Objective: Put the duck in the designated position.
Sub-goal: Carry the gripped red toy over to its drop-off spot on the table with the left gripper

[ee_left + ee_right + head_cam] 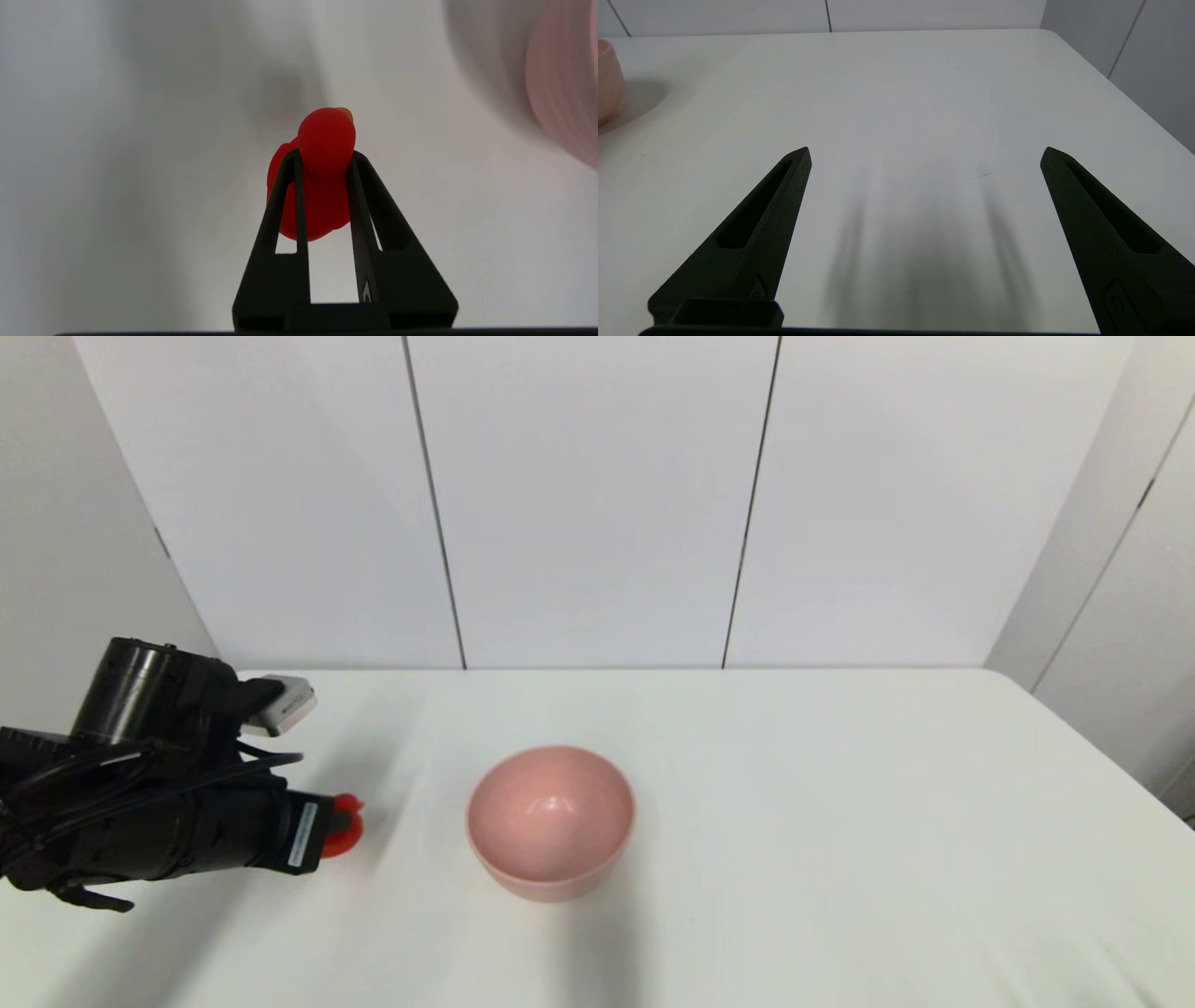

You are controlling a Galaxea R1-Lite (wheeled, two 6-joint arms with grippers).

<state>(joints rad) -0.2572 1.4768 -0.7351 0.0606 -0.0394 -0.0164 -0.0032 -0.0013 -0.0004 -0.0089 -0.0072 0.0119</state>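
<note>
I have the duck point(325, 154) pinched between the two fingers of the left gripper point(324, 161), lifted off the white table point(840, 821) on my left side, well short of the pink bowl point(551, 821) that sits near the table's middle. It looks light and glossy, soft rubber I would guess, so I judge it could squirm or pop out if I squeeze harder; the hold across its neck and upper body, with the rounded head above the fingertips, seems the sensible place, since the body bulges on either side of the pinch. The left wrist view shows me what the head view cannot: the fingers closed on the duck, the orange beak peeking past the head, and only a blurred edge of the bowl off to one side. The head view gives me the layout instead, with just a red sliver of the duck showing past the black gripper. The right gripper point(924, 154) is parked off to my right over bare table, fingers spread wide and holding nothing.
</note>
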